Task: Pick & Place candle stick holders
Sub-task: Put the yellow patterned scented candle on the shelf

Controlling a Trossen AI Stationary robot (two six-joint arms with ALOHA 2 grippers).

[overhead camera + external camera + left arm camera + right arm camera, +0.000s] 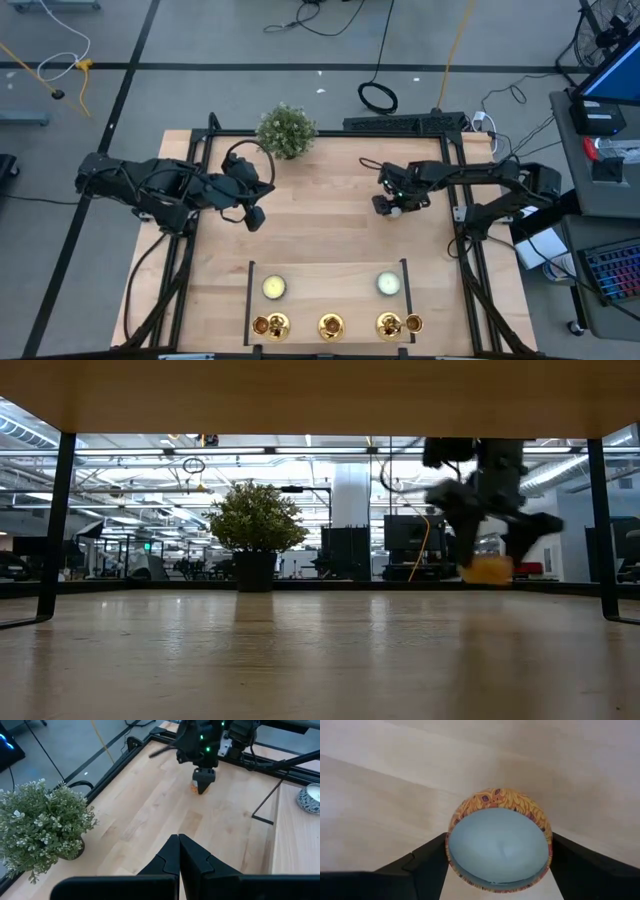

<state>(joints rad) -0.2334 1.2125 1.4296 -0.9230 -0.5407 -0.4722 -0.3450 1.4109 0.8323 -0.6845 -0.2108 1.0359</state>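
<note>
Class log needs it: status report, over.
Left hand shut, idle at table's left. Right hand straddles round orange-patterned tin candle. Three shiny gold candlestick holders untouched on wooden shelf. Bushy green potted plant stands well aside.
</note>
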